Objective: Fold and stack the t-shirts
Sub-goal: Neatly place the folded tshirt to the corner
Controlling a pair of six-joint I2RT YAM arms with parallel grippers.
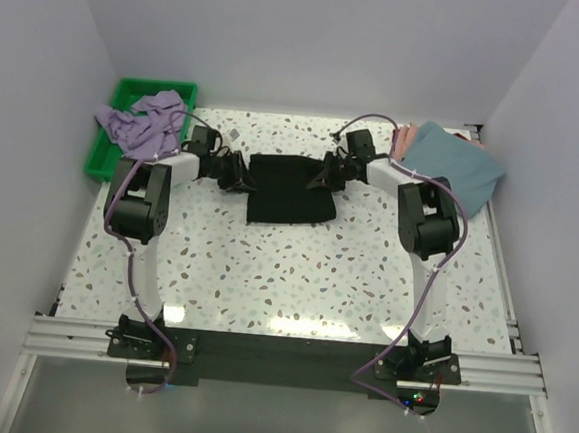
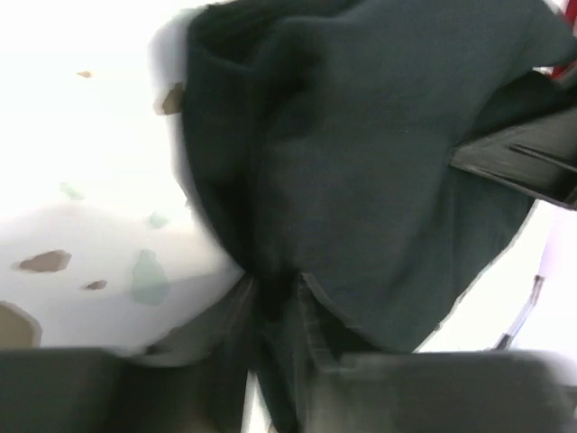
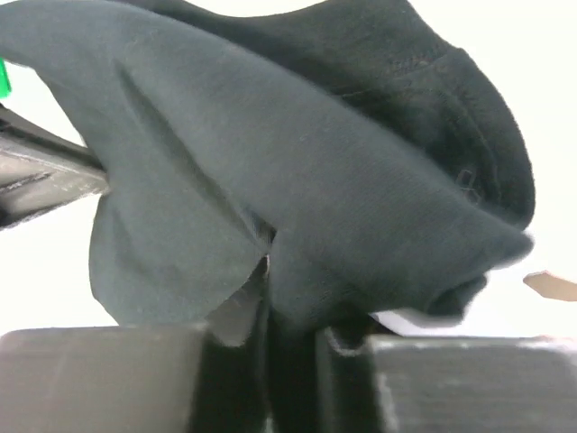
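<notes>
- My top view sits high behind the rig and looks forward and down, far enough back to take in the whole surface [image 1: 295, 277].
- My left wrist view rides on the left hand [image 2: 278, 290] and looks out past its fingers, pressed very close to the black t-shirt [image 2: 361, 162].
- My right wrist view sits the same way on the right hand [image 3: 290, 302], equally near.
- All three views share that black t-shirt, and both wrist views catch slivers of the speckled surface.

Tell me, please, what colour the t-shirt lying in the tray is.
Lavender purple; the t-shirt is bunched over the green tray, best seen in the top external view.
</notes>
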